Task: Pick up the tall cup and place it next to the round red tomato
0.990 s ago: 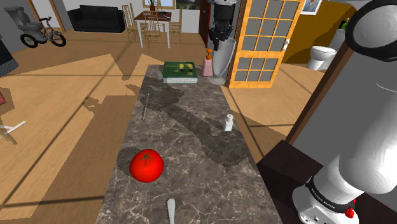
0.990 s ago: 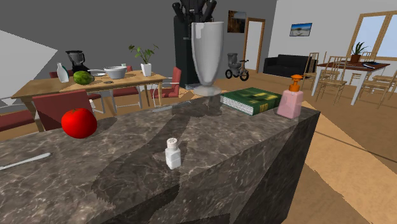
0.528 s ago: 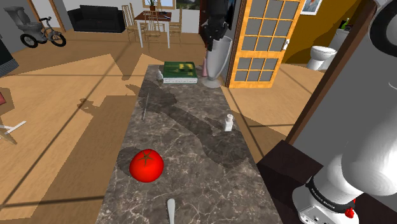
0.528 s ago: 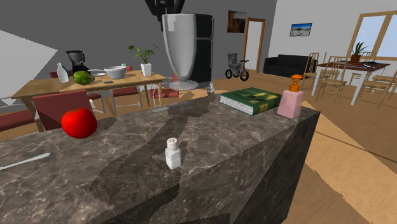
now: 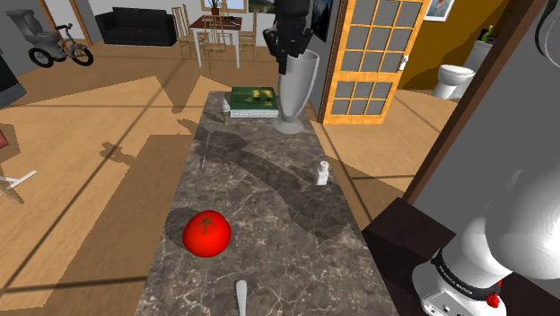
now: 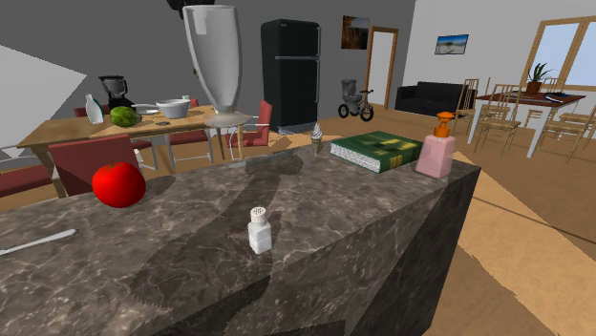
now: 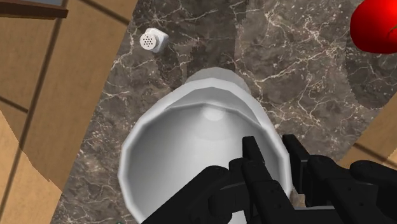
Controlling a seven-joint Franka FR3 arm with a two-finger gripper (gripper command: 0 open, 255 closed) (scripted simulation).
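Counts: one tall cup (image 5: 296, 85), one tomato (image 5: 206, 233), one shaker (image 5: 322, 172), one green book (image 5: 253, 99).
Cup axis: vertical, mouth up.
Cup place: off the counter (image 5: 269, 197), well apart from the tomato.
Gripper (image 7: 275, 162): clamped on the cup's rim.

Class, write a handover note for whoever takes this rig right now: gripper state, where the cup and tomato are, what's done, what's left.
The gripper is shut on the rim of the tall cup, one finger inside, one outside. The cup hangs upright, clear of the marble counter. The tomato rests on the counter, apart from it. Done: pick-up. Left: carry the cup to the tomato, set it beside, release.
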